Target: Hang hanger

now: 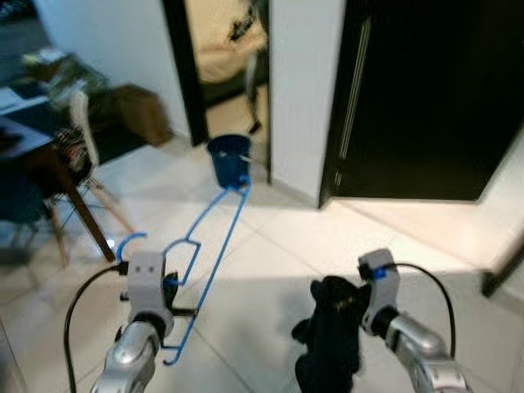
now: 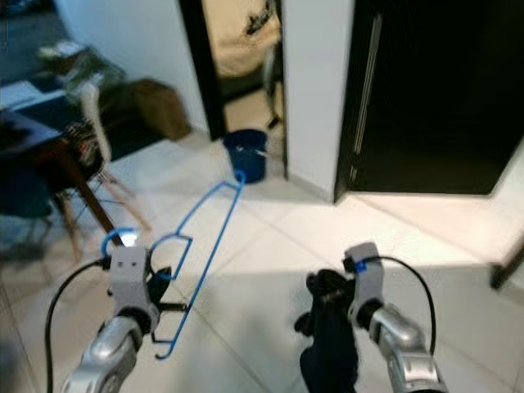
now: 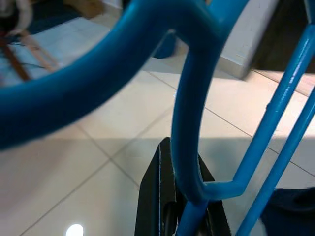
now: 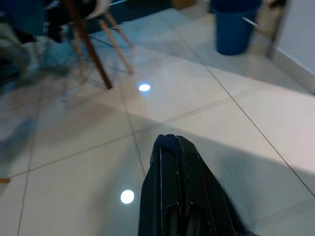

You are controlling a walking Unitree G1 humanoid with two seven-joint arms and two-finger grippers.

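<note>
- Thin blue plastic clothes hanger, held above the pale tiled floor, its long frame stretching forward.
- Its curved hook points left.
- Its neck sits between black fingers.

Both silver arms reach forward from the bottom edge of the head view, wrists raised and grey wrist housings facing the camera. The left gripper sits at about 8 o'clock in that view, its black fingers pressed together with a thin bar pinched between them. The right gripper sits at about 5 o'clock, its dark fingers closed against each other and pointing ahead and slightly inward.
</note>
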